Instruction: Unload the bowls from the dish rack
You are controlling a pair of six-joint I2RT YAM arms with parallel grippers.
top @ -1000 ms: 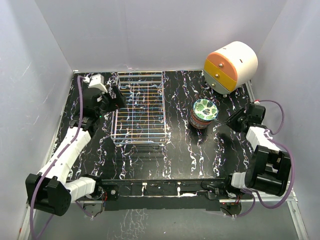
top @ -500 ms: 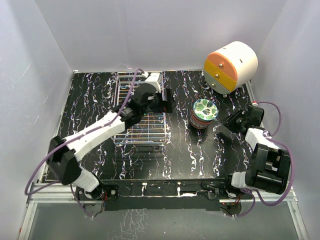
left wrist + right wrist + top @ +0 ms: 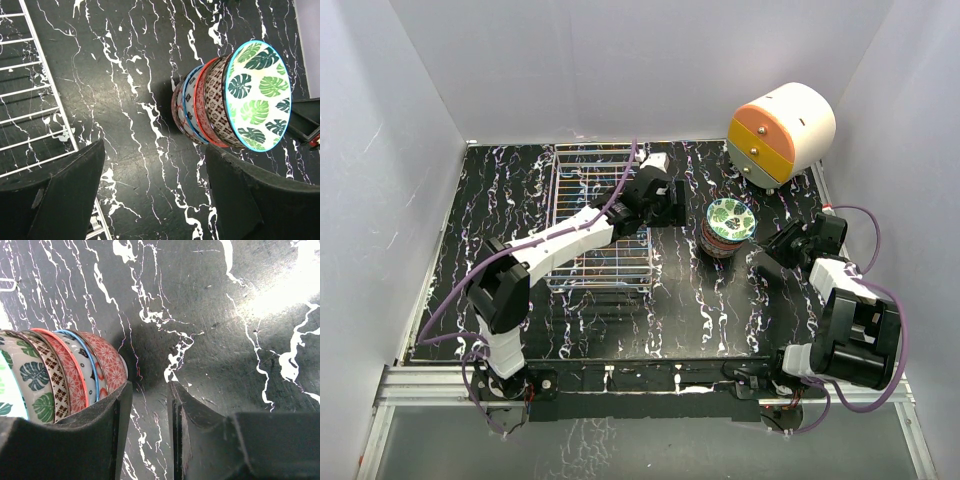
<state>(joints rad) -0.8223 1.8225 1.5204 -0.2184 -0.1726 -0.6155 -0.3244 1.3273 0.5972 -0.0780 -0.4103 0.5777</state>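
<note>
The bowls [image 3: 728,228] sit nested in one stack on the tabletop [image 3: 620,320], right of the dish rack [image 3: 575,185] and apart from it, with the leaf-patterned one on top. No bowl shows in the rack, though the left arm hides part of it. The left fingers [image 3: 60,195] are spread wide and empty near the stack. The right fingers [image 3: 75,440] are narrow and empty, near its base. Both arms look to be closing in on the stack; the next move likely calls for taking hold of the stack.
</note>
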